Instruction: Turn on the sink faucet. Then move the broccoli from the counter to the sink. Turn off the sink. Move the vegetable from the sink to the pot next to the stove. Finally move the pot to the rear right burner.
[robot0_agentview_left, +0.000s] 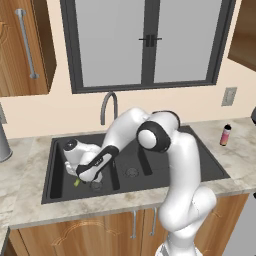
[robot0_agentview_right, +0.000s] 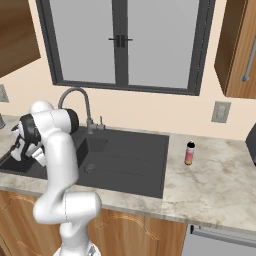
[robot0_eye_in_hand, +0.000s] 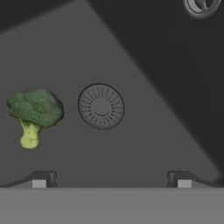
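The beige marbled counter carries a charcoal sink set into its middle. On the floor of the sink's left basin the broccoli lies on its side, just beside the round drain. To the right of the sink, a small pink-and-black bottle stands upright on the counter.

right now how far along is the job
Done: the broccoli lies on the sink floor beside the round drain, off the counter. In hand: the gripper hangs open over the basin, holding nothing. The faucet is off. Left: broccoli to the pot, pot to the rear right burner.
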